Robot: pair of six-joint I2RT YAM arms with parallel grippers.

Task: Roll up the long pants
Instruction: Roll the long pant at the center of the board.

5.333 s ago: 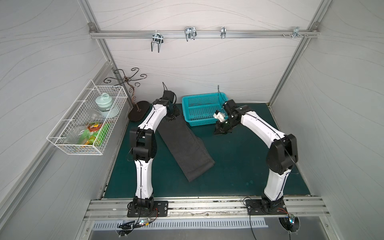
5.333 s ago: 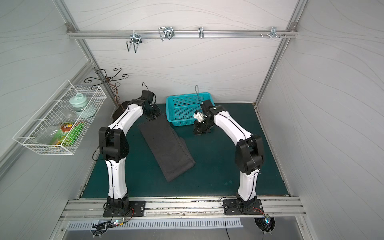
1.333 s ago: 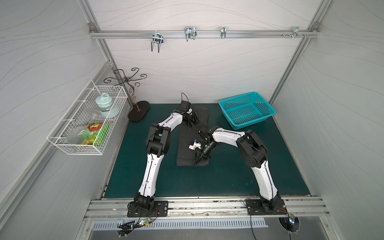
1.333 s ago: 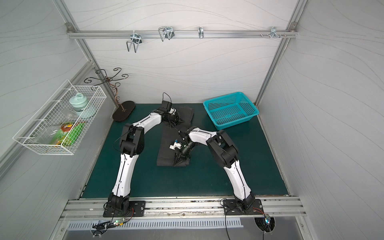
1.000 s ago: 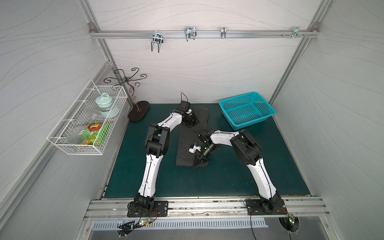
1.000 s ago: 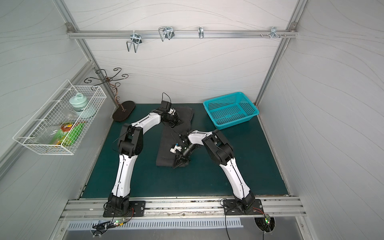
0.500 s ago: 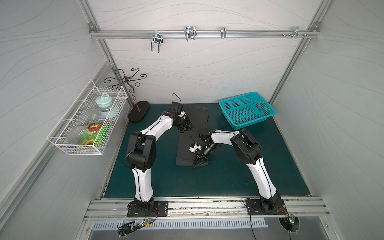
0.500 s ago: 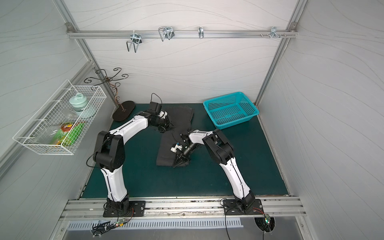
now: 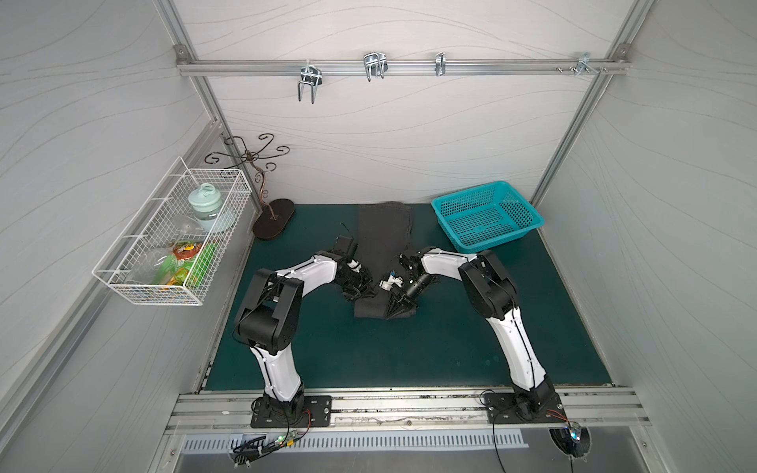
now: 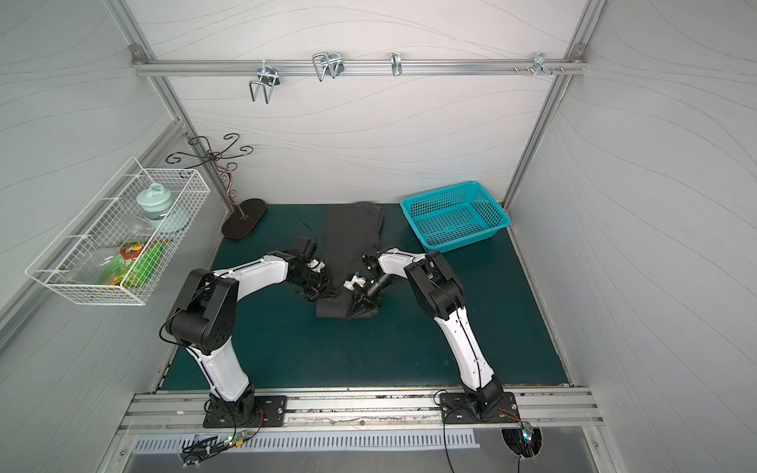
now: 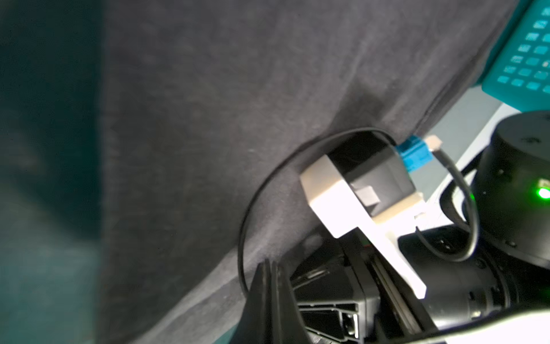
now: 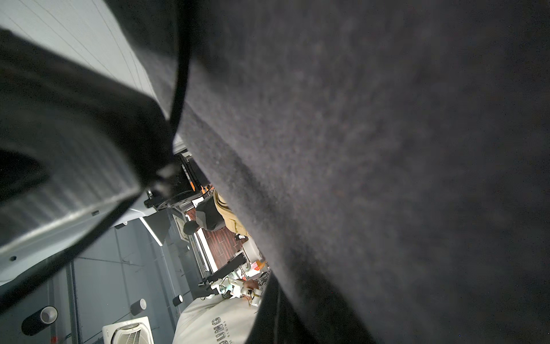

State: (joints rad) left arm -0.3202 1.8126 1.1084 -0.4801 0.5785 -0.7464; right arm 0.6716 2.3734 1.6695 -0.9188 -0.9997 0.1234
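Left gripper (image 9: 364,291) and right gripper (image 9: 398,308) have jaws together at the end of the long pants (image 9: 383,237) farthest from the teal basket (image 9: 495,239); whether they pinch cloth is unclear; uneven pulls could skew the roll.

Teal basket (image 9: 487,221), white wire rack (image 9: 151,288), scrolled metal stand (image 9: 273,219), rail hooks (image 9: 373,67)

Robot lab test cell, aluminium frame (image 9: 245,69), white panel walls (image 9: 409,135), mounting rail (image 9: 409,405)
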